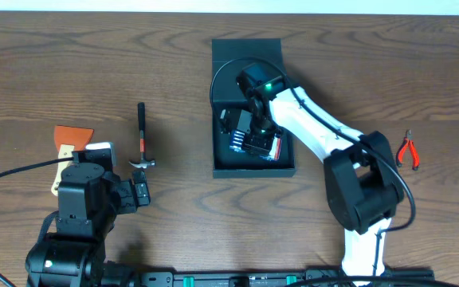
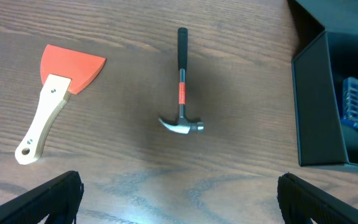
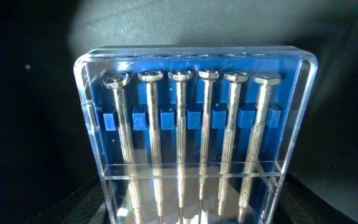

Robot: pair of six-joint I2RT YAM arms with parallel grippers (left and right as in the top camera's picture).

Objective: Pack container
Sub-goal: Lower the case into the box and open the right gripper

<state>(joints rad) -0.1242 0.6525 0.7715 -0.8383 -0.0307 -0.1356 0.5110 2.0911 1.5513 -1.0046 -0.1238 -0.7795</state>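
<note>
Across the wooden desk (image 1: 70,64), the dark teal container (image 1: 253,169) is the largest thing. It lies open with its flap lid (image 1: 245,52) folded flat at the far end, directly beneath the right jaws and well off to the right of the left jaws. Its long axis runs away from the robot. The right arm (image 1: 317,127) is plainly the nearer one, reaching down inside the box, while the left arm (image 1: 78,199) hangs back over the near desk with its jaws set wide apart and empty. Ahead and left of the left jaws lies a scraper (image 2: 55,93) with an orange blade and a wooden handle. Straight ahead of them lies a small claw hammer (image 2: 181,87), head nearest and handle pointing away, so we judge it the left arm's likeliest next pick. Right in front of the right jaws, inside the container, is a clear case of six precision screwdrivers (image 3: 194,143) on a blue insert. It fills the right wrist view so fully that the fingers are hidden, but those jaws are clamped on it. Red-handled pliers (image 1: 409,150) lie well out to the right of the right jaws.
</note>
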